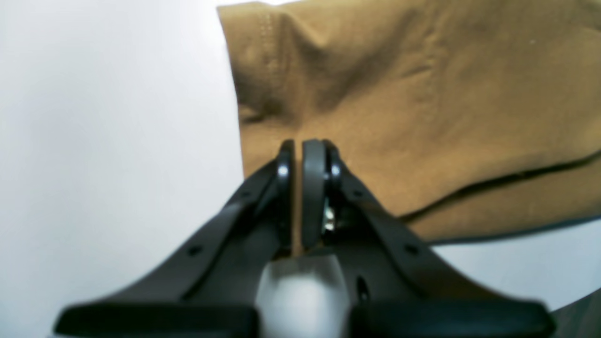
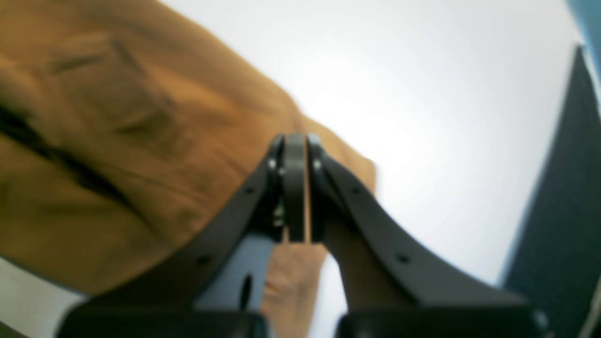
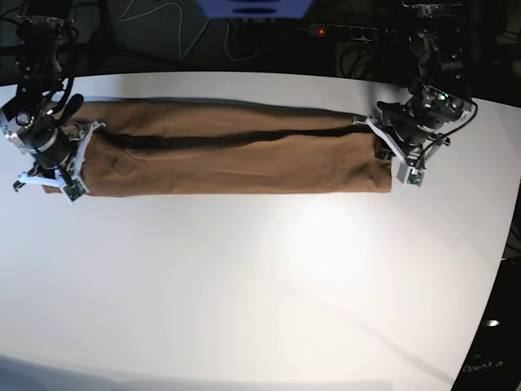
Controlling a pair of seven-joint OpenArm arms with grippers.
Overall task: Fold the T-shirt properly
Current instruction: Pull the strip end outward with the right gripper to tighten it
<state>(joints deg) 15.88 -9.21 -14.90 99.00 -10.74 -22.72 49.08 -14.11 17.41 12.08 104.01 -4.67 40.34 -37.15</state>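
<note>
Plainly unprinted T-shirt (image 3: 228,155) on white table (image 3: 260,277), left claw (image 1: 297,155) and right claw (image 2: 296,150) each pinching its ends.

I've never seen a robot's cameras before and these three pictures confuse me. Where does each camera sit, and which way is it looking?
Left wrist: rides on the left arm, looking along the left gripper, whose jaws pinch an edge of the T-shirt.
Right wrist: rides on the right arm, looking along the right gripper, jaws pinched on the shirt's other end.
Base: sits high, looking down on the white table, both arms at the ends of the long folded shirt.
All three share the T-shirt.
</note>
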